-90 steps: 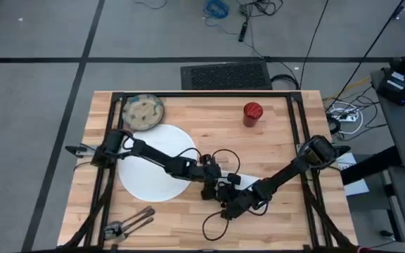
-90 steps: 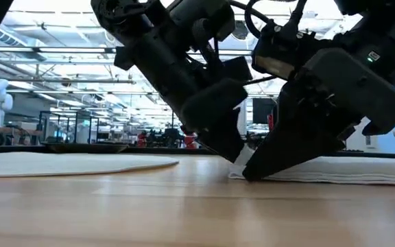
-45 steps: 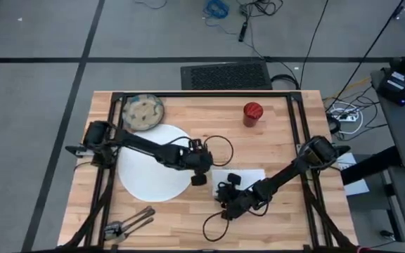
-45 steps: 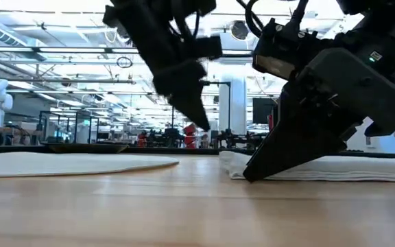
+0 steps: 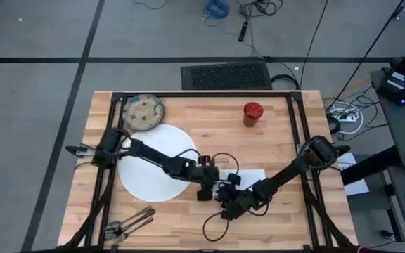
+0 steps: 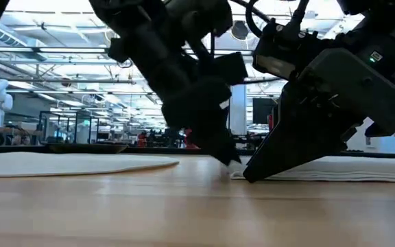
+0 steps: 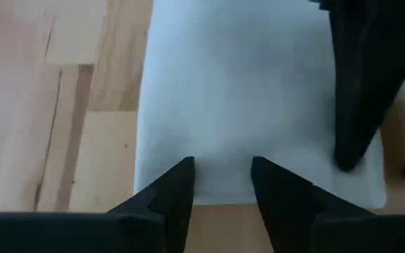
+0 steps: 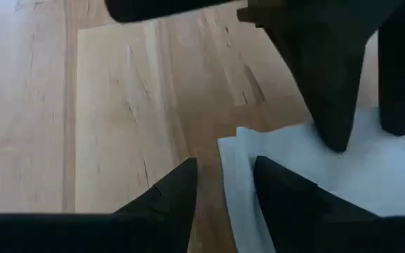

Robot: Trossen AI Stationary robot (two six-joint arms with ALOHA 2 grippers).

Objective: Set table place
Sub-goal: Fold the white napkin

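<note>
Napkin [image 5: 248, 176], white and folded flat, lies on the bench [image 5: 273, 144] toward the front edge, right of centre, just beside the large white placemat [image 5: 153, 165]. Both grippers meet at its near-left corner. From above, dark arms hide most of that corner. The left wrist view shows the left gripper [image 7: 220, 184] with fingers slightly parted, tips resting on the cloth edge, gripping nothing. The right wrist view shows the right gripper [image 8: 225, 184] with fingers a little apart, straddling the napkin's corner over bare wood, nothing pinched. The low view alone shows both sets of tips down at the cloth's edge. A speckled bowl [image 5: 143, 112] sits at the back-left corner, a red cup [image 5: 252, 112] near the back edge, cutlery [image 5: 129, 223] at the front-left corner.
</note>
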